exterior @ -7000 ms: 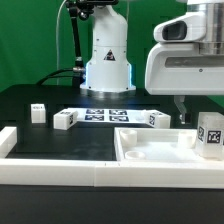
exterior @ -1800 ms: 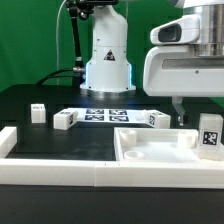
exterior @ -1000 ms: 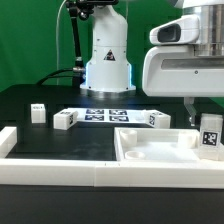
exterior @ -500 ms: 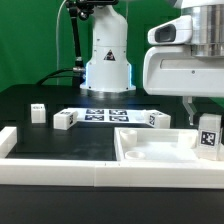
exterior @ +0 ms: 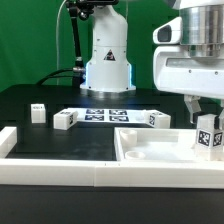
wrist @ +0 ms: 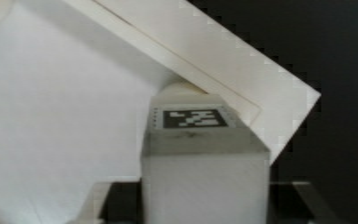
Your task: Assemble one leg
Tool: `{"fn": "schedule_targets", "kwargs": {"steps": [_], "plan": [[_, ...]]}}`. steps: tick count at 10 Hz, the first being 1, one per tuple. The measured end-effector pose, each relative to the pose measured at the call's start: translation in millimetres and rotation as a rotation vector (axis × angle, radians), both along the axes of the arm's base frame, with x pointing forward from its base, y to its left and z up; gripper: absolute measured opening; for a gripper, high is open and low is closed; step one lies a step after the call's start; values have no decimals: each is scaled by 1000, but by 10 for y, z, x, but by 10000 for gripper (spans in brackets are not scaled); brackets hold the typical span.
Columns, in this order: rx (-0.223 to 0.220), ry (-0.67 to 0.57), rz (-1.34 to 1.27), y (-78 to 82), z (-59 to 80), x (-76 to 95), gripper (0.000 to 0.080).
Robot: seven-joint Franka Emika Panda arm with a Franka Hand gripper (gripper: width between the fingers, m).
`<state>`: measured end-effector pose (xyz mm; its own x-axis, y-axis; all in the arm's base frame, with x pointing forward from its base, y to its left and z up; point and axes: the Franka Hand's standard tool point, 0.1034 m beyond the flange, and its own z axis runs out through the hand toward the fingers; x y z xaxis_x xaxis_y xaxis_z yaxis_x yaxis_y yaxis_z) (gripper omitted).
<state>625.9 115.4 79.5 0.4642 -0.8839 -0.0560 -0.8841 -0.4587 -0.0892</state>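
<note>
A: Where was the leg (exterior: 208, 137)?
B: At three o'clock in the exterior view, upright over the large white panel (exterior: 150, 150).
A: And the gripper (exterior: 206, 108)?
B: Clamped on that leg (wrist: 204, 150).

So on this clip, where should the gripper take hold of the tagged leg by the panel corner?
Grip the leg on its two plain side faces near the top, coming straight down. It stands upright and taller than wide, and the gripper is already right above it, fingers either side in the wrist view.
</note>
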Motion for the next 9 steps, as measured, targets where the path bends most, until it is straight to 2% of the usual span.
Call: {"fn": "schedule_targets", "kwargs": {"steps": [9], "plan": [[36,59,-675,24,9,-7,292]]}}
